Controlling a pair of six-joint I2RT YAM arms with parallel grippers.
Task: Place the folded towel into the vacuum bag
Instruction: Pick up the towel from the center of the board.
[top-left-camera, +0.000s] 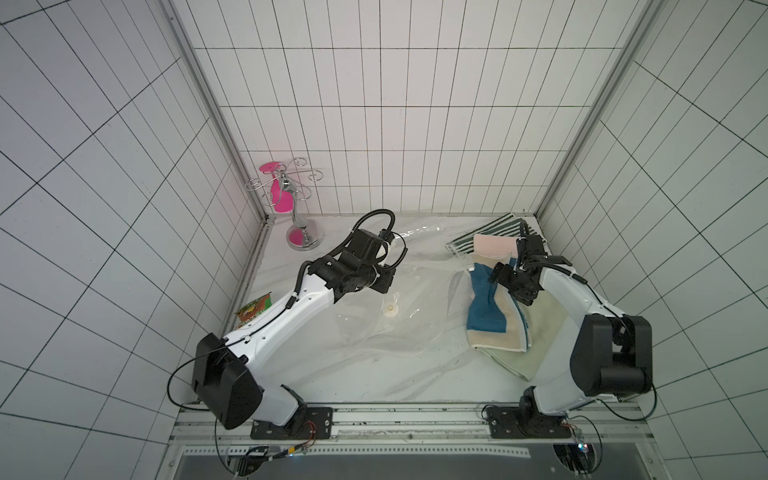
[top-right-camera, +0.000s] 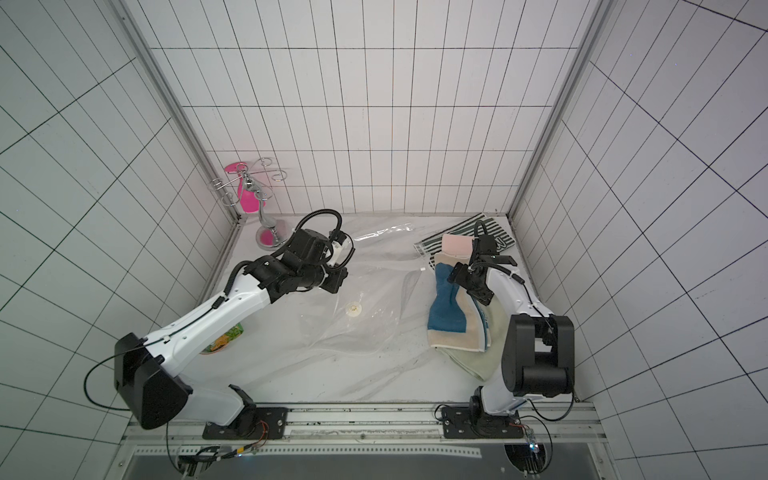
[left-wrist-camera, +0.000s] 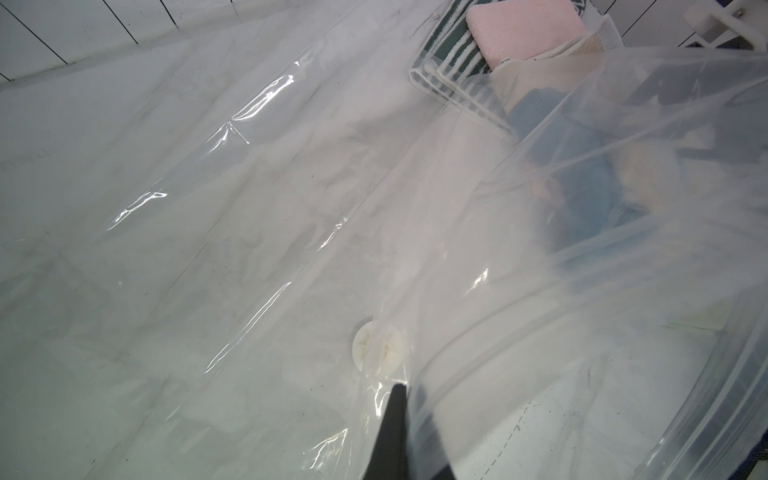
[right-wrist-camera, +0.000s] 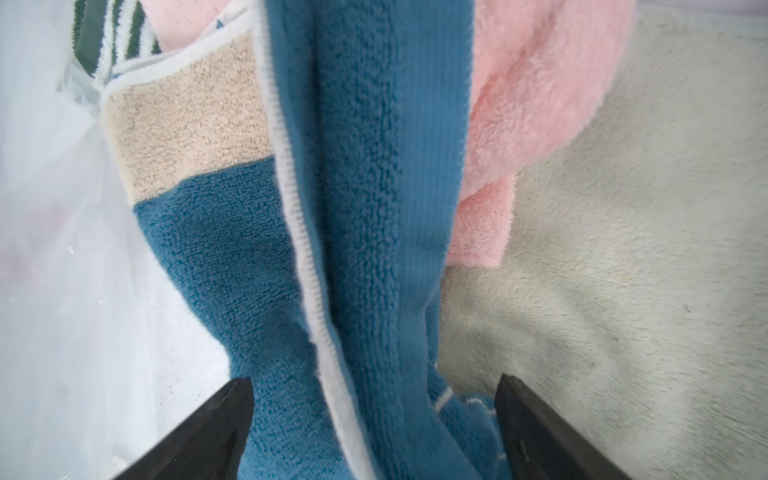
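The vacuum bag (top-left-camera: 374, 291) (top-right-camera: 374, 266) is clear plastic spread over the table's middle, with its round white valve (top-left-camera: 390, 309) (left-wrist-camera: 378, 347) facing up. My left gripper (top-left-camera: 383, 284) (left-wrist-camera: 401, 399) is shut on a fold of the bag's film beside the valve, holding that layer raised. The folded towel (top-left-camera: 486, 316) (top-right-camera: 446, 316) (right-wrist-camera: 365, 208) is blue and beige. It lies at the right, just outside the bag, bunched narrow in the middle. My right gripper (top-left-camera: 497, 275) (right-wrist-camera: 374, 384) stands open astride that bunched part, one fingertip on each side.
A pink towel (top-left-camera: 494, 245), a green striped towel (top-left-camera: 484, 232) and a pale green towel (top-left-camera: 536, 332) lie round the blue one at the right wall. A chrome stand (top-left-camera: 299, 216) stands in the back left corner. A snack packet (top-left-camera: 254, 309) lies under my left arm.
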